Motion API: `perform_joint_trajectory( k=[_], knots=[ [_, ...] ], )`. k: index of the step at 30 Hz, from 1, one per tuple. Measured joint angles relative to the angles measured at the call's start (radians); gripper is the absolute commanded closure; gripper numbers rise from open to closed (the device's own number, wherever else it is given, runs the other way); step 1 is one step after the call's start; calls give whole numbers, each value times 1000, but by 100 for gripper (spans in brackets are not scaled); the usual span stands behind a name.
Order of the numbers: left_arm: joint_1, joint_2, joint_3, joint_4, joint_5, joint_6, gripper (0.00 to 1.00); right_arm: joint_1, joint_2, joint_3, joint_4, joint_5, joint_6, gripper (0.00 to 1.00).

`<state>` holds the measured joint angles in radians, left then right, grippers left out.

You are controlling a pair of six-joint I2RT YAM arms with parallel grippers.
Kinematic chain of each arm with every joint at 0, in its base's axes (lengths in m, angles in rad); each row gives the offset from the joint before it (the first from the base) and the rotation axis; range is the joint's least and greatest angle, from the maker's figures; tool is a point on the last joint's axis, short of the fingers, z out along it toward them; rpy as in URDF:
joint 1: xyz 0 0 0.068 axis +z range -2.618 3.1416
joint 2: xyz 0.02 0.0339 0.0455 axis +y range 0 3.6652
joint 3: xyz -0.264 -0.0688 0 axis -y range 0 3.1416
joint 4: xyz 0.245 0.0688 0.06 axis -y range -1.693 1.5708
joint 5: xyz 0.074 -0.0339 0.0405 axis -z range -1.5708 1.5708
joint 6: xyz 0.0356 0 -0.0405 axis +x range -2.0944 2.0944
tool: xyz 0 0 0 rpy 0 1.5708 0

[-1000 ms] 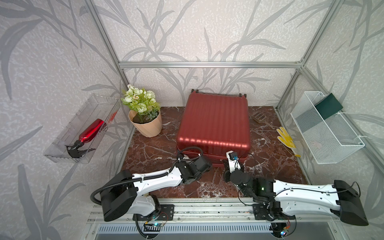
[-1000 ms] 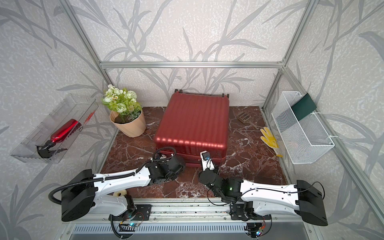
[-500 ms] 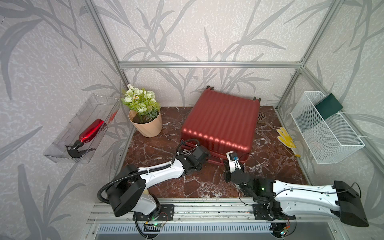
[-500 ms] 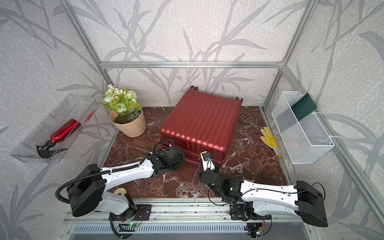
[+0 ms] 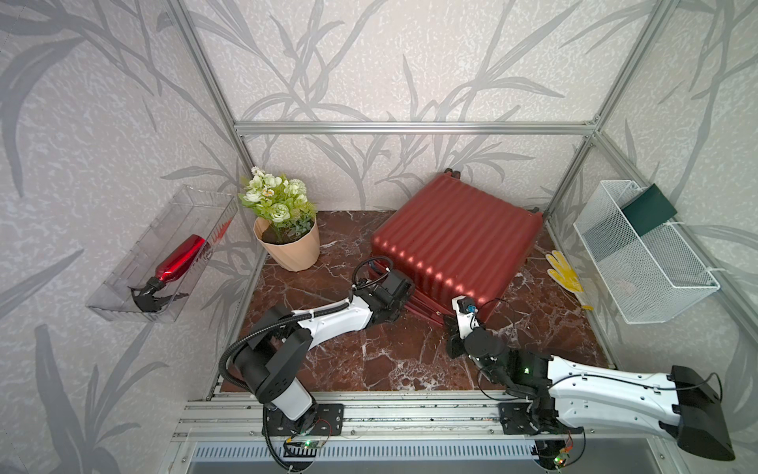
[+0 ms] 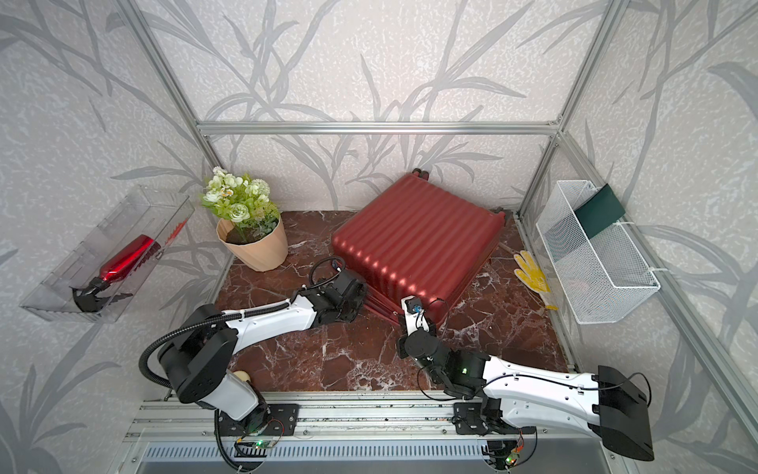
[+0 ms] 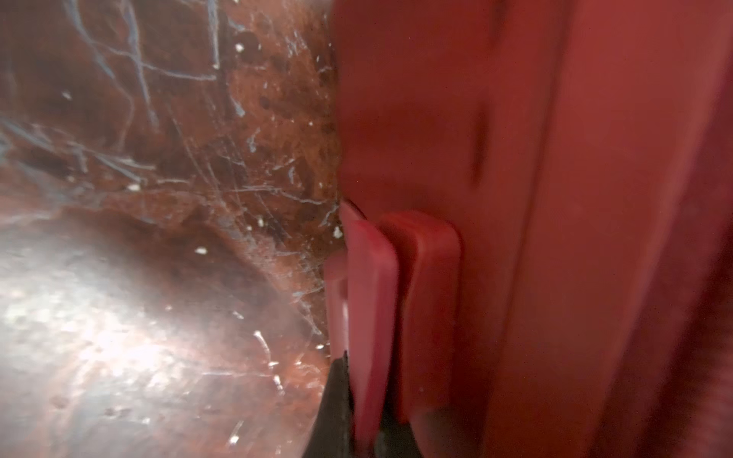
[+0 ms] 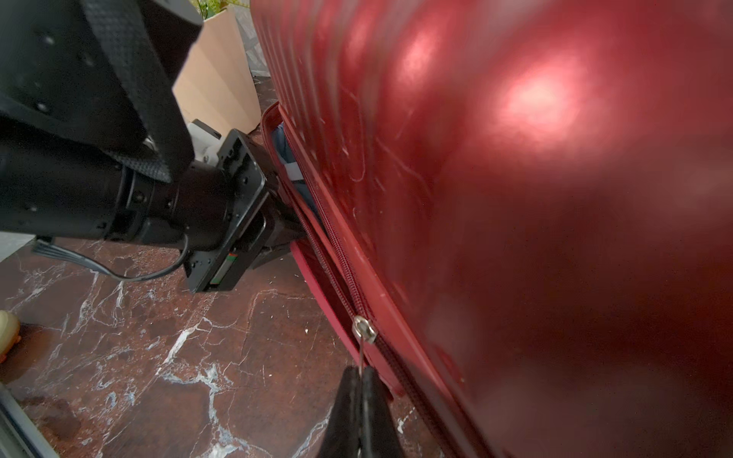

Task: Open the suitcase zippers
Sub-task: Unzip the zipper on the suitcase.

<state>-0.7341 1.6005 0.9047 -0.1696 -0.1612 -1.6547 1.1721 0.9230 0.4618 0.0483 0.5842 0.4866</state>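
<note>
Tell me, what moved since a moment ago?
The suitcase swung round, its far end to the right. The left hand shut on its red edge. The right hand stayed shut on the zipper pull; flowerpot and spray bottle stayed put.

The suitcase was dark glossy red with ribs; the floor was brown marble with white veins.

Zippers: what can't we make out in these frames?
Left wrist view: blurred; left gripper clamps a red tab, identity unclear.
Right wrist view: right gripper pinches the zipper pull; zipper track beyond it cut off by the edge.
Both top views: suitcase shell hides the far-side track; both grippers hidden under their own wrists.
</note>
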Motion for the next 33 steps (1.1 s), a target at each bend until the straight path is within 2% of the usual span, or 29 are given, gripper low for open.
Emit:
perform_joint_trajectory(
  k=[6,15,18,23,27,33],
  knots=[
    [10,-40,-5,-77,-3,14,100,-55,-101,-6,-79,-90,-24,100],
    [98,-175,-76,-233,-6,13,100,-40,-259,-21,-232,-237,-54,100],
    [119,-233,-111,-271,-5,5,100,-37,-270,-26,-259,-265,-56,100],
    [180,-277,-136,-312,-17,21,100,-32,-312,-23,-336,-174,-62,100],
    [187,-309,-162,-308,15,40,100,-25,-319,-23,-366,-117,-80,100],
    [210,-323,-182,-270,51,101,100,-60,-277,-23,-322,-39,-123,100]
  ],
)
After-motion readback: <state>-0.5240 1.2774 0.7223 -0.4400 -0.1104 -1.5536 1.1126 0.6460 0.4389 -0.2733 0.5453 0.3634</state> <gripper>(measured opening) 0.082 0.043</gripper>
